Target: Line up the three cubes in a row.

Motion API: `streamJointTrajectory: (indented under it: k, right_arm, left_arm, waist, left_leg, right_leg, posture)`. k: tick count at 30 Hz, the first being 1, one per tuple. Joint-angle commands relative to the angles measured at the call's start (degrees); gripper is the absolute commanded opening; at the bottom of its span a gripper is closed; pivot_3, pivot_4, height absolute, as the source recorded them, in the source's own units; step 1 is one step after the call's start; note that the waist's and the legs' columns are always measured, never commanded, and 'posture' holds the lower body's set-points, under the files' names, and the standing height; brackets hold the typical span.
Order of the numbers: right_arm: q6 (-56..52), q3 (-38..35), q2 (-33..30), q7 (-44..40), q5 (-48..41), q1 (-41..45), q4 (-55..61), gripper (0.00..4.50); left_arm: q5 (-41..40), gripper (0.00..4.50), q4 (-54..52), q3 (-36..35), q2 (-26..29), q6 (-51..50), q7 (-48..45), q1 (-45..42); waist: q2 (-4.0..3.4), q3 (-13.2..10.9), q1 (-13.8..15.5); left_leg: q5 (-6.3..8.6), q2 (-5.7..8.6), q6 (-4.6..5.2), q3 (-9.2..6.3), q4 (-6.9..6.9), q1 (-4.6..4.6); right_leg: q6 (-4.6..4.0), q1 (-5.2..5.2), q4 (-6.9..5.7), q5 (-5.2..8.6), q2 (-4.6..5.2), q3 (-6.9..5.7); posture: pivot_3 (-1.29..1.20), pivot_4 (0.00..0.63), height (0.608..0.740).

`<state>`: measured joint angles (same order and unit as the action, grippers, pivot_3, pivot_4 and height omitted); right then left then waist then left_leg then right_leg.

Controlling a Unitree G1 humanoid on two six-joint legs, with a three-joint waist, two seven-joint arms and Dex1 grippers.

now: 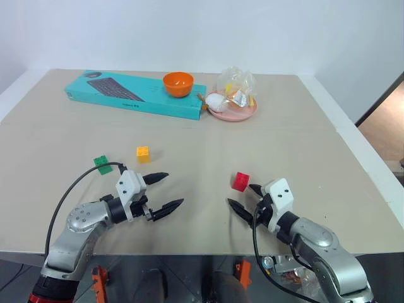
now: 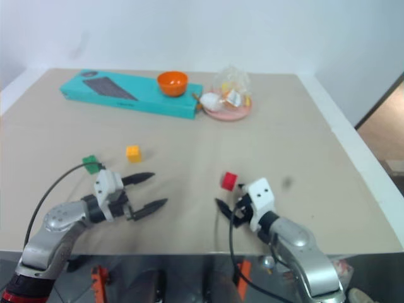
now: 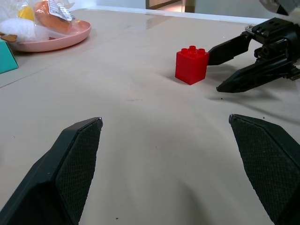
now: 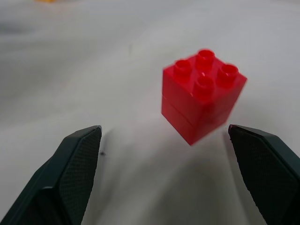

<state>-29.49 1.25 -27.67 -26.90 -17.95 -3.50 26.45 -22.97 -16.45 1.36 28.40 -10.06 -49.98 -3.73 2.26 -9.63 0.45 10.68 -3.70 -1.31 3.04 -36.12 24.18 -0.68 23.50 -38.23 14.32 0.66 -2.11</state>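
Here both claws gape, gripping nothing: right gripper (image 1: 247, 201) just short of red cube (image 1: 240, 182); left gripper (image 1: 165, 191) near green cube (image 1: 102, 163), part hidden by cable (image 1: 76, 187); yellow-orange cube (image 1: 143, 152) farther off.

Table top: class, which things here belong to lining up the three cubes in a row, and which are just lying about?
Belong to the job:
red cube
green cube
yellow cube
left gripper, open
right gripper, open, by the red cube

Just lying about:
orange bowl
teal box
pink plate with a plastic bag
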Motion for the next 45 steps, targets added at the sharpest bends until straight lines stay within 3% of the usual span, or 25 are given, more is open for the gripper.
streamJointTrajectory:
  k: [1,11,27,37,45]
  right_arm:
    - [3.34,-2.18,-1.56,-2.62,0.06,0.52,-0.96,4.50]
    - [6.52,-3.06,-6.40,-12.82,-1.62,8.07,-7.86,4.50]
    - [12.10,0.35,-7.87,-25.72,0.25,20.81,-25.10,4.50]
    - [12.00,1.12,-6.49,-26.22,0.54,23.14,-26.49,1.25]
    - [11.64,1.30,-6.29,-25.89,0.93,22.47,-24.63,1.24]
  left_arm:
    - [-0.90,4.47,-2.30,-0.40,-0.05,-0.04,0.45,-0.06]
    - [-2.88,4.47,-3.39,0.35,1.64,1.14,-4.94,2.11]
    - [-2.88,4.47,-2.67,-0.07,1.48,1.08,-5.17,1.85]
    - [-2.62,4.50,-2.49,-0.15,2.08,1.89,-6.04,2.30]
    - [-2.73,4.50,-1.53,-0.23,2.46,2.26,-6.69,1.74]
  waist:
    - [0.00,0.00,0.00]
    - [-0.01,0.00,-0.03]
    - [-0.02,-0.01,-0.01]
    - [-0.02,-0.01,-0.01]
    - [-0.02,-0.01,-0.01]
  left_leg:
    - [0.00,0.00,0.00,-0.01,0.00,0.00]
    - [0.00,-0.05,0.00,0.00,-0.02,-0.01]
    - [0.00,-0.08,0.00,0.03,-0.06,0.01]
    - [0.00,-0.08,0.00,0.03,-0.06,0.01]
    - [0.00,-0.10,0.00,0.04,-0.07,0.00]
  right_leg:
    - [0.00,0.00,0.00,0.00,-0.02,0.00]
    - [-0.03,0.00,0.00,-0.02,-0.17,0.06]
    - [-0.07,0.00,-0.01,-0.04,-0.26,0.10]
    - [-0.07,-0.01,-0.01,-0.05,-0.24,0.11]
    - [-0.08,-0.01,-0.01,-0.05,-0.26,0.11]
  posture:
    - [0.00,0.150,0.740]
    - [0.00,0.150,0.740]
    - [0.00,0.150,0.740]
    - [0.00,0.150,0.740]
    - [0.00,0.150,0.740]
